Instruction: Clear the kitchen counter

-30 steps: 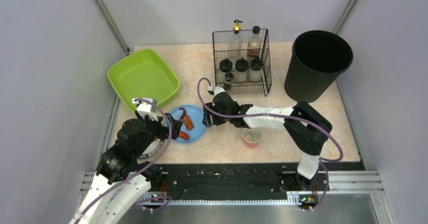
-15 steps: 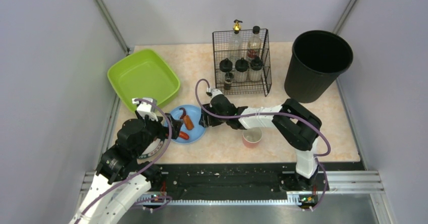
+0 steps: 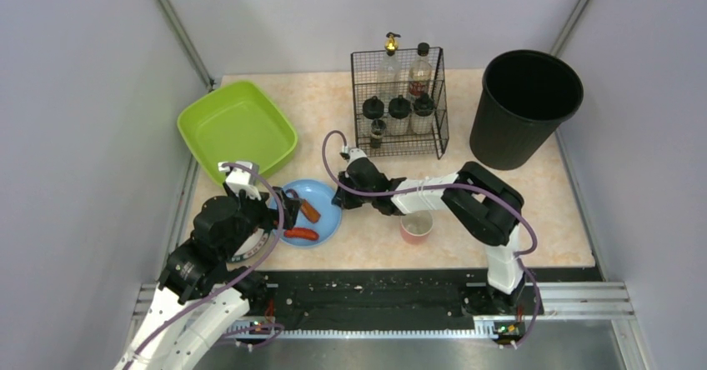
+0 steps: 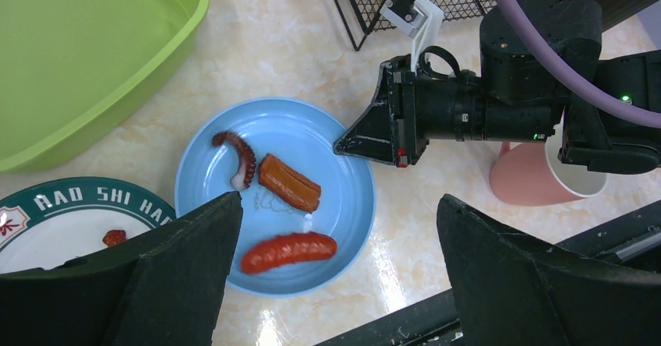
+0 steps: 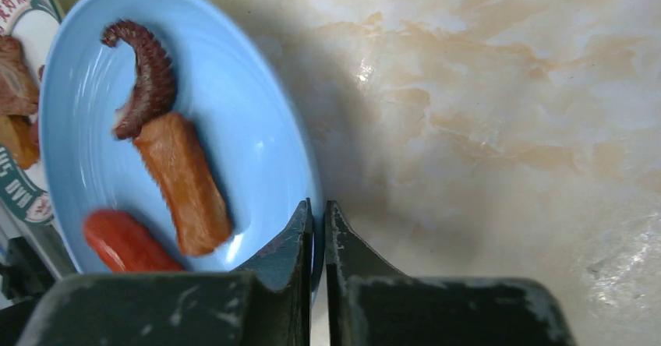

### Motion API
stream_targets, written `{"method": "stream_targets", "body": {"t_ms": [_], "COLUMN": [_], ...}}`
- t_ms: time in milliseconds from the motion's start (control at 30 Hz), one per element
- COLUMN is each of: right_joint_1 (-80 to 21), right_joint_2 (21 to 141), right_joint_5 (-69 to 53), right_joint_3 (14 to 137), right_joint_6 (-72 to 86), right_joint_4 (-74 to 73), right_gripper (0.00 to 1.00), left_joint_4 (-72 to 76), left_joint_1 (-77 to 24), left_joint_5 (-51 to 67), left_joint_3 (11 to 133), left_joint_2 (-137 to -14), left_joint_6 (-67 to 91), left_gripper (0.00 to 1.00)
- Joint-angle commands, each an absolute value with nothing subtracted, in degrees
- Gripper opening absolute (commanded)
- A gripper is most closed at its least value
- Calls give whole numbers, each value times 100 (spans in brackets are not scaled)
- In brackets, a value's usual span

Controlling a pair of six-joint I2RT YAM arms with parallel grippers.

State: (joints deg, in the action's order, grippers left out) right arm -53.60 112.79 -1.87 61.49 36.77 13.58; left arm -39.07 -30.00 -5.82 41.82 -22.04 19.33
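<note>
With my right gripper (image 5: 318,210) pinched on the rim of the blue plate (image 5: 234,73) and my left gripper (image 4: 339,199) wide open over it, a tilt could spill the food (image 4: 288,194) onto the kitchen counter (image 3: 375,241) underneath.

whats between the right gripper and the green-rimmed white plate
The blue plate, carrying an octopus tentacle and sausage pieces; the right gripper pinches its rim. The left wrist view shows it.

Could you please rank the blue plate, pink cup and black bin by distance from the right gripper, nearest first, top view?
1. Blue plate, rim in the right gripper.
2. Pink cup, just to its right.
3. Black bin, far right corner.
</note>
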Motion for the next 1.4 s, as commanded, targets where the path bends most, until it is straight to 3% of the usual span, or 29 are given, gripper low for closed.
{"method": "stream_targets", "body": {"t_ms": [0,833,1367], "right_joint_1": [-5440,-5445,-5345], "right_joint_2": [11396,9669,8578], "right_joint_5": [-226,-210,-349], "right_joint_3": [6084,5854,6266], "right_joint_6": [3582,2937,2750], "right_joint_4": [1195,237,-890], "right_gripper": [0,0,0], "left_joint_4": [-3718,-3701,-4269], "left_joint_1": [-2993,-2993,-2993], "left_joint_5": [-586,-518,-922], "left_joint_3": [4190,4238,4264], "left_joint_2": [-2269,-2569,-2612], "left_joint_6": [1898,2008,3477], "left_gripper": [99,99,99]}}
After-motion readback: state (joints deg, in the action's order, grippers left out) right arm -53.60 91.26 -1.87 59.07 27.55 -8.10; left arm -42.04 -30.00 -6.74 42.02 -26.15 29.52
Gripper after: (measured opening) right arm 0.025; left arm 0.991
